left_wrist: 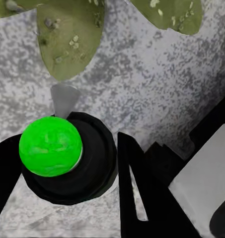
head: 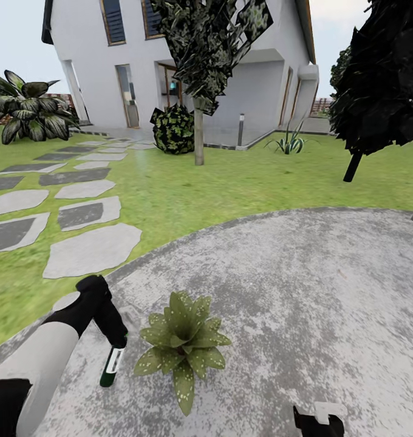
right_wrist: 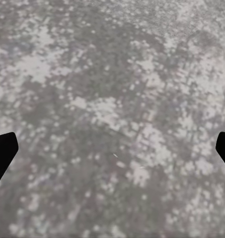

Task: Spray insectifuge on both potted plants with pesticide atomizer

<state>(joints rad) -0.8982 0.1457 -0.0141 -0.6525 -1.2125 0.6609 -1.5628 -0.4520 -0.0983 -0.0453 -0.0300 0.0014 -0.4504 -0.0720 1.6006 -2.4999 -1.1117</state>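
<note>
My left gripper (head: 116, 345) is shut on the pesticide atomizer (head: 112, 366), a slim dark green bottle with a white label that hangs downward over the grey patio (head: 303, 285). Its upper end is hidden inside the gripper. In the left wrist view the atomizer (left_wrist: 51, 147) appears as a bright green round end on a dark body, with spotted leaves just beyond it. One potted plant (head: 183, 347), a low rosette of pointed green leaves, stands right beside the bottle. My right gripper (head: 319, 423) is at the lower edge, open over bare stone, with both fingertips (right_wrist: 3, 154) visible.
Stepping stones (head: 88, 250) cross the lawn at the left towards a white house (head: 231, 73). A tree trunk (head: 198, 136), a round bush (head: 174, 128), a grey bollard (head: 241, 129) and a spiky agave (head: 288, 144) stand beyond. A dark tree (head: 382, 79) is at right.
</note>
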